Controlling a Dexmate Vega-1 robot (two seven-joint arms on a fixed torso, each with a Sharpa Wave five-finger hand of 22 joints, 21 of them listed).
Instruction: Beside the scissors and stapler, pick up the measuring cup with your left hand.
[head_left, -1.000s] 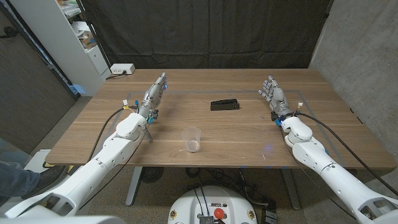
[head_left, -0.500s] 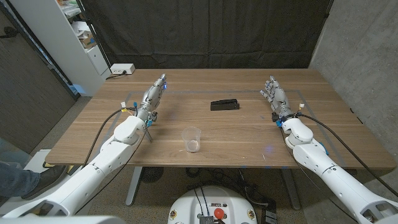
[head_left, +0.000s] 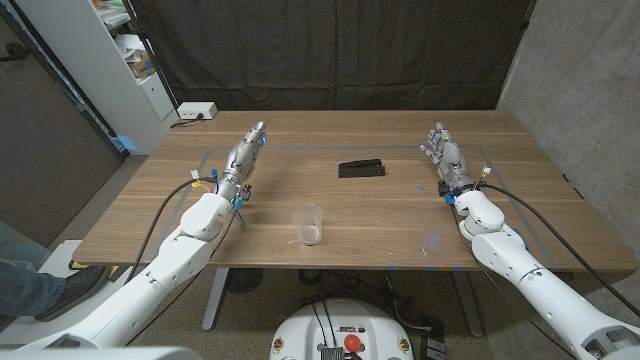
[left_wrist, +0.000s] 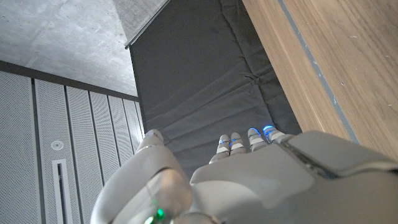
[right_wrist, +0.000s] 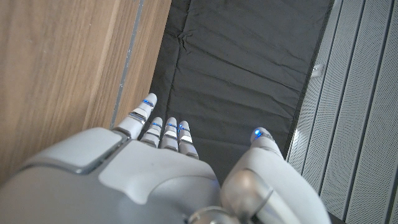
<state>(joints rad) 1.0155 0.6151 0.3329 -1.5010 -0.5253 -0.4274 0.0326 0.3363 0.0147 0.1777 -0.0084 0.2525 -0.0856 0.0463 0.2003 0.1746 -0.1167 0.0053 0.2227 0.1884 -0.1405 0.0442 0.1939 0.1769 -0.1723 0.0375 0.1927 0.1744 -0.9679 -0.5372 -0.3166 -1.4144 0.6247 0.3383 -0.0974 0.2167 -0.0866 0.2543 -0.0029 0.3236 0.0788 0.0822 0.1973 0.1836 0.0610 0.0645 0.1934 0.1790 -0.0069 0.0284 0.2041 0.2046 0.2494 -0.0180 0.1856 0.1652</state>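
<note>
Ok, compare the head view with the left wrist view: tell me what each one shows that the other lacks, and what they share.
Head view alone: the clear measuring cup standing upright near the table's front edge, the black stapler farther back, the right hand, and a white shelf off to the left. Left wrist view alone: pale ribbed panels. Both: a grey concrete surface, the left hand with nothing in it, the wooden table, and the black curtain behind it.
</note>
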